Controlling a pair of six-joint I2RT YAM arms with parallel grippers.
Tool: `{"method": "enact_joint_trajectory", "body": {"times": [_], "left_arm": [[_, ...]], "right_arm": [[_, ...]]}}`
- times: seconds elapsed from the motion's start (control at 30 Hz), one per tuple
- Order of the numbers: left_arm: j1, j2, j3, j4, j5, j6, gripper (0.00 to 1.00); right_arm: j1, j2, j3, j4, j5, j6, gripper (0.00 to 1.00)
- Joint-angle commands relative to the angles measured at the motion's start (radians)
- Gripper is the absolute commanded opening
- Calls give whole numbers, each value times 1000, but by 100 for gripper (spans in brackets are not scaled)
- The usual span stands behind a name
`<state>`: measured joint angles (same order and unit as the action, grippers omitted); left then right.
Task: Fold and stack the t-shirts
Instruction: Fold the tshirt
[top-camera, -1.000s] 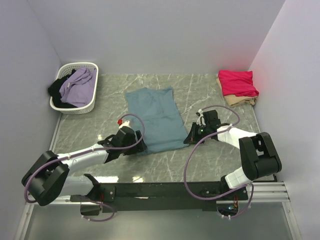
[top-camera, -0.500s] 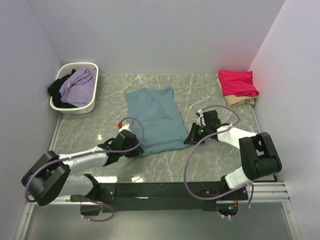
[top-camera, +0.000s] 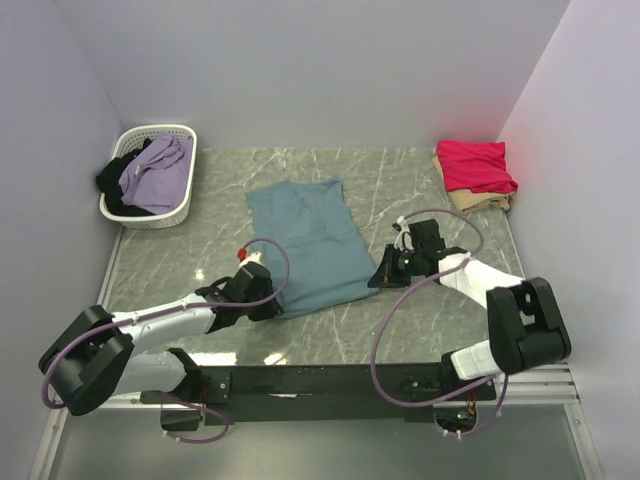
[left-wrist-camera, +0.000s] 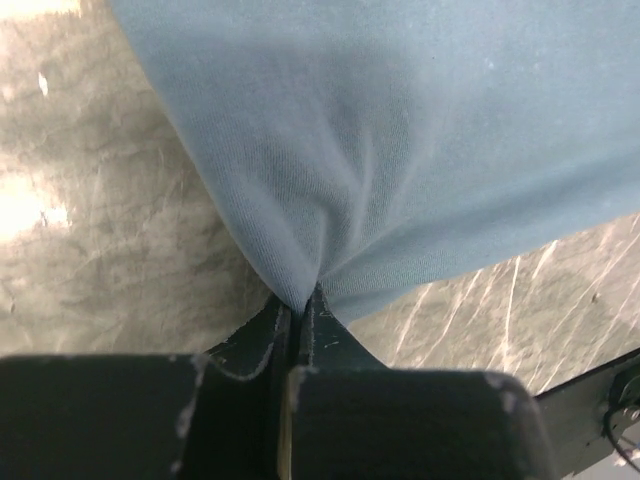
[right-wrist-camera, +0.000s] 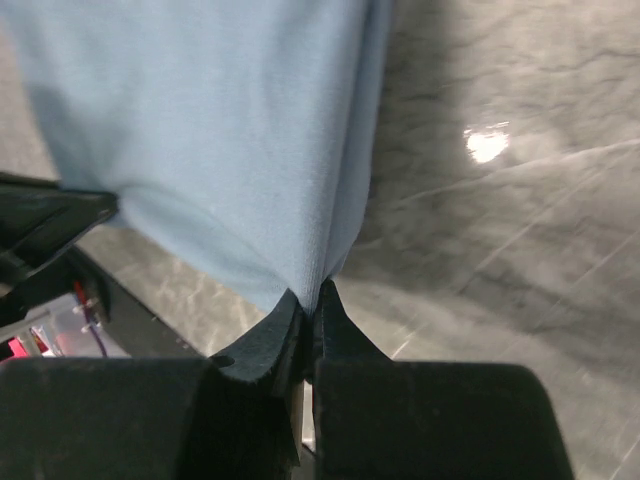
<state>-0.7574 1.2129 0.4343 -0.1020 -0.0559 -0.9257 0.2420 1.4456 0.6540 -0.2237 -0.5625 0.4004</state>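
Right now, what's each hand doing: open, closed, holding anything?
Left hand: closed on the teal-blue t-shirt, at its near left corner.
Right hand: closed on the same t-shirt, at its near right corner.

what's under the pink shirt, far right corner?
A beige t-shirt lies under the crimson-pink t-shirt; only its near edge pokes out. The rest is covered, so anything else in that stack cannot be seen.

Lab test cell — plain lilac walls (top-camera: 300, 70) around a marbled table (top-camera: 420, 180), robot arms (top-camera: 160, 320) on a rail (top-camera: 330, 380)
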Motion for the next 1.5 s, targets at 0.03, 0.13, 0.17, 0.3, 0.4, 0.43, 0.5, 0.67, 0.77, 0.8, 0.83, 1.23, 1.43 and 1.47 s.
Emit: {"method": "enact_joint_trajectory", "body": {"times": [0.03,0.13,0.17,0.3,0.4,0.43,0.5,0.67,0.77,0.8,0.83,1.23,1.43,1.47], "left_arm": [[-11,-53,56,-218,39,57,1],[-20,-96,95,-278,42,67,1],[-22,-107,104,-316,42,65,1],[-34,-180,147,-392,60,65,1],[-43,-226,179,-467,68,51,1],[-46,-237,185,-481,73,35,1],[-57,-271,193,-516,82,16,1],[-66,-326,253,-622,59,-25,1],[-66,-308,317,-662,-7,-24,1],[-66,-296,333,-671,-19,-22,1],[-66,-282,349,-682,-31,-18,1],[18,-1,573,-654,-167,83,1],[184,100,642,-561,-121,207,1],[211,131,665,-544,-104,224,1]], "right_arm": [[22,-158,-20,-3,-49,5,0],[60,-246,-30,-42,-30,32,0],[71,-295,-34,-49,-25,46,0],[115,-407,-53,-117,1,81,0],[198,-473,-60,-170,25,110,0],[221,-487,-65,-178,56,136,0],[288,-536,-83,-193,73,166,0],[378,-631,-82,-239,147,248,0],[381,-639,-25,-299,225,236,0],[381,-631,13,-302,248,232,0],[378,-611,33,-307,266,212,0],[316,-306,282,-266,473,66,0],[231,-157,360,-220,438,14,0],[223,-139,371,-204,428,8,0]]}}
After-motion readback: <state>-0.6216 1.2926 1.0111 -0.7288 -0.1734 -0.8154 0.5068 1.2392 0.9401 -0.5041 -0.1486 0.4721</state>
